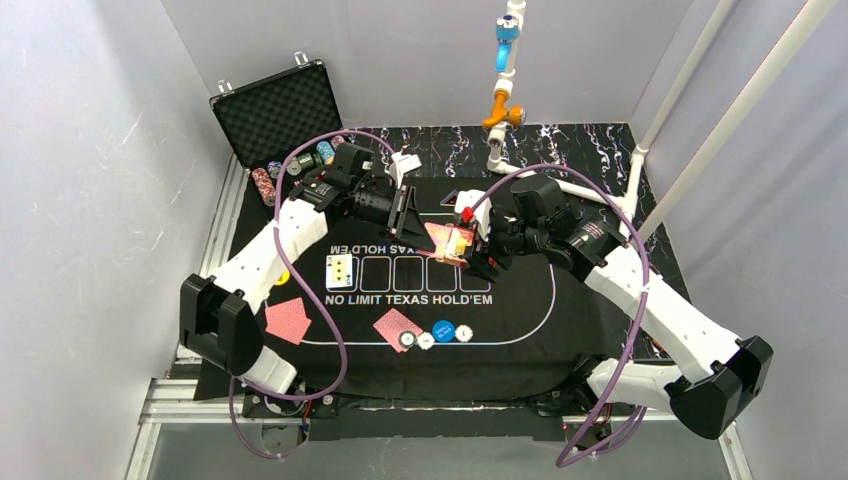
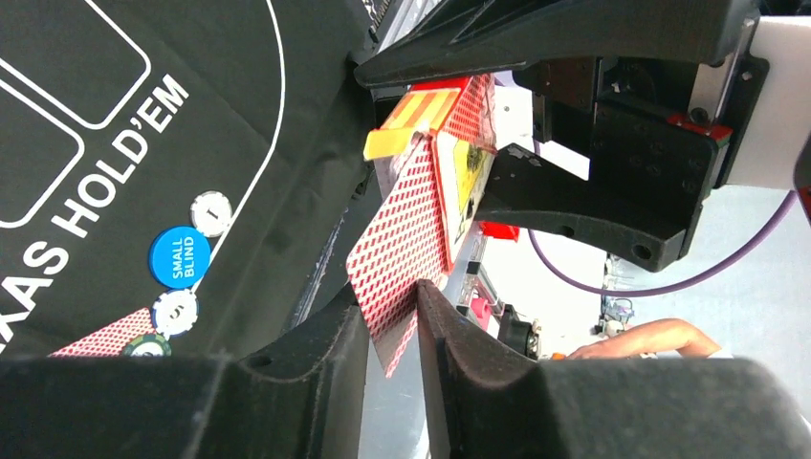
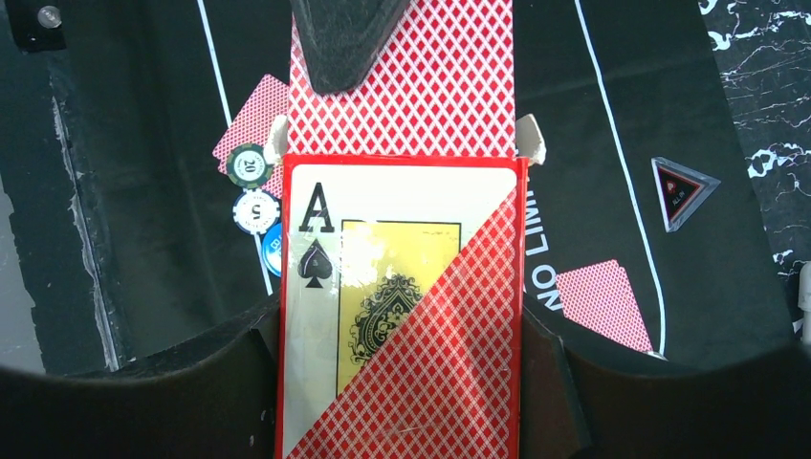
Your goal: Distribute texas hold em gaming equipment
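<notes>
Our left arm [image 1: 290, 235] rises from its base at the near left, elbow folded close to the base, forearm reaching forward and inward toward the middle. Its wrist is turned so that the left jaws point right, toward our other arm. They stand nearly together, the fingers [image 2: 320, 359] pressing either side of a red-backed card [image 2: 402, 239]. Our right arm [image 1: 655, 305] mirrors this from the near right, forearm angled forward and inward. The right jaws point left and stand wide, clamped on the sides of the deck [image 3: 402, 316]. The two sets of jaws meet almost tip to tip.
</notes>
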`<action>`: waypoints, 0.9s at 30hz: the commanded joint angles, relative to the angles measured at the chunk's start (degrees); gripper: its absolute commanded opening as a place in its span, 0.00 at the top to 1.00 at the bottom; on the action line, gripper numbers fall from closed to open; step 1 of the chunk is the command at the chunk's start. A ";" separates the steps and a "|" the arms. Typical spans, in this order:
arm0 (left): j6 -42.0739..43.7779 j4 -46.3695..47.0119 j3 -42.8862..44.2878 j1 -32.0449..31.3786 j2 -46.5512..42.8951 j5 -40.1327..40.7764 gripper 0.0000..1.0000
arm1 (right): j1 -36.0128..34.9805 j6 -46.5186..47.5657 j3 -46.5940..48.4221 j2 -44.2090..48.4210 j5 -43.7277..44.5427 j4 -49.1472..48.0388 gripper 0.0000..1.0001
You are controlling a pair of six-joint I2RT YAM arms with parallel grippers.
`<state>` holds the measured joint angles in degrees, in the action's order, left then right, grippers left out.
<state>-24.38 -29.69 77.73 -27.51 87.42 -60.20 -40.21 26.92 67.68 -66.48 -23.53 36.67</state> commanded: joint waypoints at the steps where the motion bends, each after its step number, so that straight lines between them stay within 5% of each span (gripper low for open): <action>1: 2.17 -4.20 1.31 1.88 -4.13 1.13 0.80 | -0.28 -0.68 2.43 1.48 -1.24 -3.40 0.99; 14: 6.59 -9.65 3.77 7.78 -7.60 1.93 1.00 | -0.25 -0.20 1.69 2.17 -0.73 -2.25 0.99; 22: 37.31 -30.69 12.96 14.82 -3.08 13.10 1.00 | -0.22 -0.07 0.69 2.55 0.42 -1.83 0.99; 27: 61.71 -27.52 10.66 13.14 -1.35 33.40 1.00 | 0.76 -1.08 0.90 2.64 0.82 -1.29 0.99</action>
<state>15.79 -56.25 90.06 -12.84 84.82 -41.93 -40.18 26.92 67.66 -65.71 -22.63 37.17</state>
